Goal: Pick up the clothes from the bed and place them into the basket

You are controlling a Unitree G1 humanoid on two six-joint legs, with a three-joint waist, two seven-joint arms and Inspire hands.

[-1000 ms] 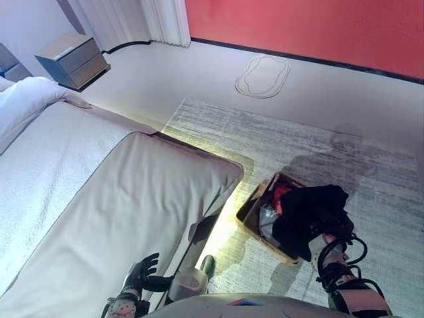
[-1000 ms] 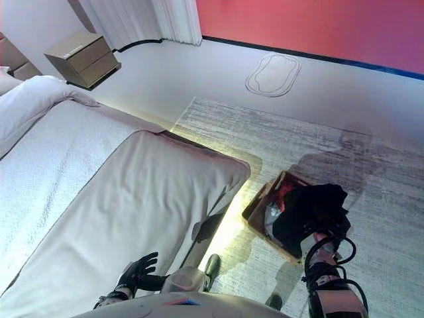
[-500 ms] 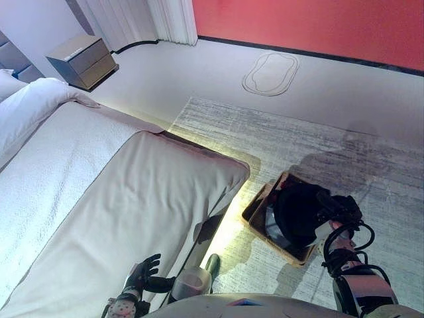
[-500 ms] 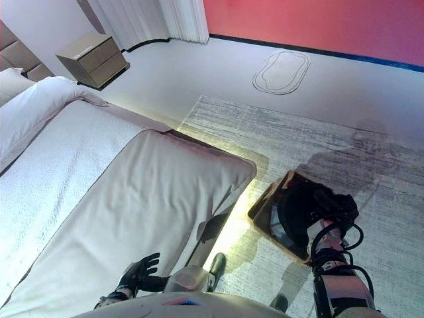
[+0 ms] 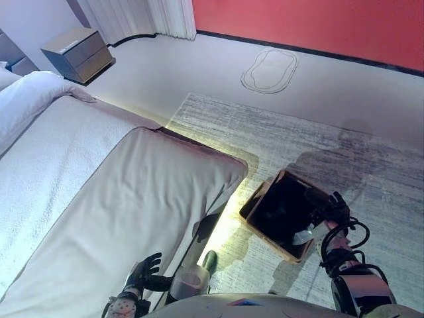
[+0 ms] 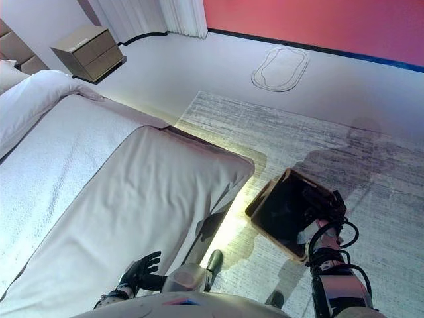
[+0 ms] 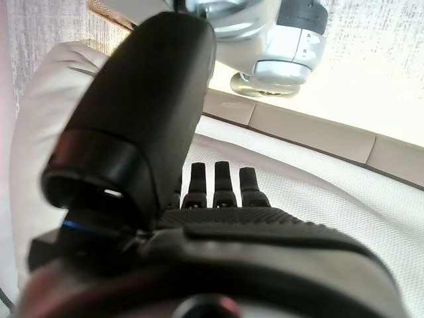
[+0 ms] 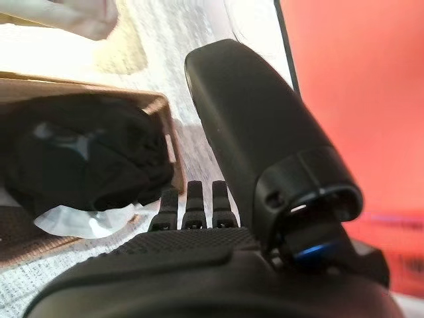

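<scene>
The brown basket (image 5: 264, 236) stands on the rug beside the bed's corner, with black clothes (image 5: 281, 211) heaped inside. In the right wrist view the black clothes (image 8: 86, 159) lie in the basket (image 8: 169, 142) over a white cloth (image 8: 86, 220). My right hand (image 5: 329, 211) hovers at the basket's right rim with straight fingers (image 8: 189, 199), holding nothing. My left hand (image 5: 144, 268) rests open at the near edge of the bed (image 5: 99, 185), its fingers (image 7: 225, 182) straight over the cover. I see no clothes on the beige cover.
A white pillow (image 5: 26, 99) lies at the bed's head and a grey nightstand (image 5: 74, 53) stands beyond it. The grey rug (image 5: 298, 139) runs under the basket. An oval outline (image 5: 268, 69) marks the floor by the red wall; curtains (image 5: 152, 16) hang at the back.
My right hand has let go of the black clothes; they have sunk from a heap above the rim down into the basket. The camera shifted slightly. The left hand has not moved.
</scene>
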